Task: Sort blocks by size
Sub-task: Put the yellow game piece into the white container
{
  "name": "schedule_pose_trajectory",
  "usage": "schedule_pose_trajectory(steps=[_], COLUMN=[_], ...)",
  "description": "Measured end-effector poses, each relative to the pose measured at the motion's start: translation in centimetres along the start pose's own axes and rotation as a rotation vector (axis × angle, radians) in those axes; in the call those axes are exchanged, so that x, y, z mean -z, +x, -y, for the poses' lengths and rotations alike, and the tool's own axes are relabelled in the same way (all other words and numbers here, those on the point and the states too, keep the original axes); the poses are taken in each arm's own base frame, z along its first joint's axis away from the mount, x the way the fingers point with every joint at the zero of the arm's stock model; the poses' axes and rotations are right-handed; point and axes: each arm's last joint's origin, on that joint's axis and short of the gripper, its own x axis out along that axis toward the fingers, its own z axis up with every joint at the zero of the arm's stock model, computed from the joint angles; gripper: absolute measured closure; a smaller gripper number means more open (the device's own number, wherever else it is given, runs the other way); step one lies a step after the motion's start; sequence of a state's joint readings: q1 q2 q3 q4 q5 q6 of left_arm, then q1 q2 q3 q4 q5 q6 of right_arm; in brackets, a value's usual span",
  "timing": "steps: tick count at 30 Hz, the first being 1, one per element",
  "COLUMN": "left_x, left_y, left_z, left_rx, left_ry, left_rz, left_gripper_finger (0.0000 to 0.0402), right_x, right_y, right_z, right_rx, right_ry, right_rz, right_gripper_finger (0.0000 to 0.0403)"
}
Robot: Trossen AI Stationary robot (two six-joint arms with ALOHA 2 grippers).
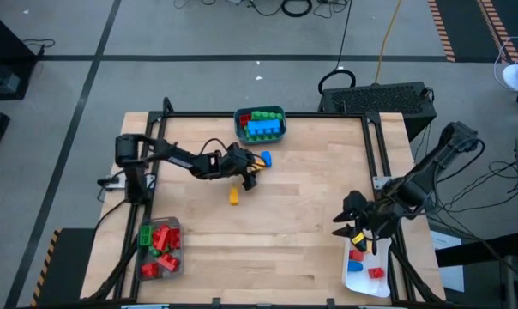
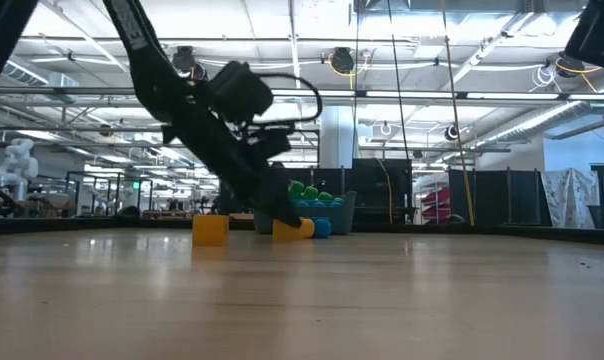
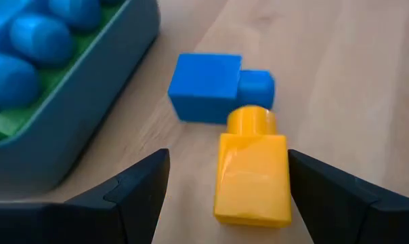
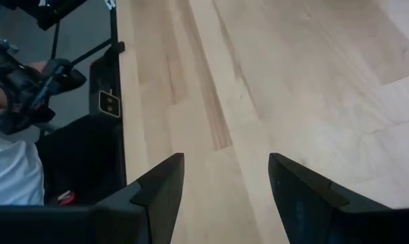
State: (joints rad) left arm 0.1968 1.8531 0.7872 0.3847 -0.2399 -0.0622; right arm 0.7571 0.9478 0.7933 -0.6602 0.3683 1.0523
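Observation:
A yellow block [image 3: 252, 176] lies on its side on the table, its stud toward a blue block [image 3: 206, 88] just beyond it, near the teal bin [image 3: 89, 88]. My left gripper [image 3: 228, 169] is open and low over the table. Its fingers stand on either side of the yellow block, one of them close beside it. In the high view this gripper [image 1: 247, 170] is just in front of the bin [image 1: 238, 120]. Another yellow block [image 1: 234, 196] rests alone nearer the table's middle. My right gripper [image 1: 352, 225] hangs open and holds nothing above the table's near right, by the white tray [image 1: 355, 279].
The teal bin holds blue, green and red blocks [image 1: 261, 127]. A clear tray [image 1: 178, 257] at the near left holds red and green blocks. The white tray holds blue, red and orange blocks [image 1: 362, 257]. Bare wood lies across the table's middle [image 1: 302, 206]. A black frame edges the table.

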Motion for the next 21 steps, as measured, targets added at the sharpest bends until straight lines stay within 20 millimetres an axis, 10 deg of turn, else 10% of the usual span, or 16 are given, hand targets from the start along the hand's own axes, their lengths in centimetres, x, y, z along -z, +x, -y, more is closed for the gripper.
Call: schedule_pose_trajectory(steps=[9, 17, 21], left_x=[1.2, 1.0, 0.9], left_y=[1.8, 1.8, 1.7], left_z=[-0.2, 0.2, 0.6], left_rx=[0.106, 0.236, 0.293], left_ry=[-0.018, -0.019, -0.015], left_rz=[-0.01, 0.018, 0.023], left_gripper_finger=[0.0123, 0.0261, 0.0266], right_x=[-0.1, -0.4, -1.0], right_y=[0.0, 0.4, 1.5], right_z=[0.1, 1.0, 1.8], right_rx=[0.012, 0.161, 0.301], right_ry=[-0.039, -0.071, -0.124], right_rz=[0.015, 0.108, 0.137], right_gripper_finger=[0.0202, 0.0202, 0.0202])
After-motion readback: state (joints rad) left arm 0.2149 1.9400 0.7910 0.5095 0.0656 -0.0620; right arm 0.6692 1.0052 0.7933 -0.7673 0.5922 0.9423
